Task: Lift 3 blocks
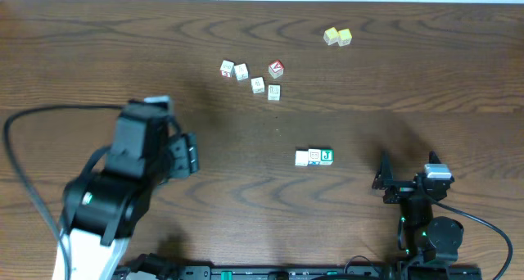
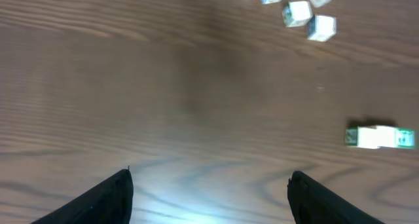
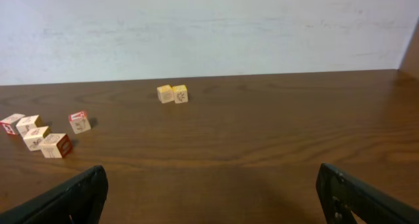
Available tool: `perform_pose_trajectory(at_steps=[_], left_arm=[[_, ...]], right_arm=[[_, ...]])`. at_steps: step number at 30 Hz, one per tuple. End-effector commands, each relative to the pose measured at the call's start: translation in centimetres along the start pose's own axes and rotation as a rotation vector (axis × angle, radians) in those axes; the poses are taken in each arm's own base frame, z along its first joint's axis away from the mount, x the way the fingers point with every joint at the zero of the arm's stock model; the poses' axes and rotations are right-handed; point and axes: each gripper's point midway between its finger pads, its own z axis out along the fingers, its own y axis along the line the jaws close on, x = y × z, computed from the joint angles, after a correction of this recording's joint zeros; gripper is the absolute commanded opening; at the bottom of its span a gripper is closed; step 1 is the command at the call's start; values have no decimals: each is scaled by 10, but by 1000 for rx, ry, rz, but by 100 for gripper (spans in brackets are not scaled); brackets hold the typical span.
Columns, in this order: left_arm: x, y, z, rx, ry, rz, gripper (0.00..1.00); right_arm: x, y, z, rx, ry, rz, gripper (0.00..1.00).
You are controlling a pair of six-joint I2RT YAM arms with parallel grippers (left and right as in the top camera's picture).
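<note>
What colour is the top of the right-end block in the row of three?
Green, on the right-end block; clearest in the overhead view.

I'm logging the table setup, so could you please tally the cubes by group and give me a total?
Plain yellow cubes: 2
Red-faced cube: 1
Pale cubes near it: 4
Row of alphabet blocks: 3
Total: 10

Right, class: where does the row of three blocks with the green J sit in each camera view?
Overhead: row of three blocks, just right of centre.
Left wrist: right edge, mid-height.
Right wrist: not in it.
Shared landmark: the scattered cube cluster, in all three.
</note>
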Motion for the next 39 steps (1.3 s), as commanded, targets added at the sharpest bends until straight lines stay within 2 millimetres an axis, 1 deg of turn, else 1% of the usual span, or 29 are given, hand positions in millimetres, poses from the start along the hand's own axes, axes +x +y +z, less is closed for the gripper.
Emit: perform_pose_trajectory(at_steps=[1, 2, 5, 7, 8, 9, 11, 13, 18, 23, 28, 32, 39], left_arm=[[16, 6, 2, 67, -52, 147, 76], [20, 8, 3, 88, -94, 161, 76], [31, 20, 9, 72, -150, 131, 76], [45, 36, 16, 43, -224, 84, 76], [48, 39, 16, 36, -247, 71, 76], [54, 49, 17, 14, -301, 39, 76], [59, 57, 17, -9, -360, 17, 76], [58, 59, 18, -15, -414, 13, 76], [43, 59, 24, 1, -577, 10, 76], [37, 60, 36, 25, -699, -22, 76], [28, 60, 36, 60, -818, -65, 76], [27, 60, 40, 100, -876, -124, 76], [31, 61, 51, 127, -888, -164, 76]], right_arm=[[0, -4, 0, 20, -2, -14, 99], [0, -4, 0, 20, -2, -14, 99], [0, -4, 0, 20, -2, -14, 99], [0, -4, 0, 20, -2, -14, 99], [0, -4, 0, 20, -2, -14, 99], [0, -4, 0, 20, -2, -14, 99], [0, -4, 0, 20, -2, -14, 99], [0, -4, 0, 20, -2, -14, 99], [0, -4, 0, 20, -2, -14, 99], [0, -4, 0, 20, -2, -14, 99], [0, -4, 0, 20, -2, -14, 99], [0, -4, 0, 20, -2, -14, 99], [0, -4, 0, 20, -2, -14, 99]])
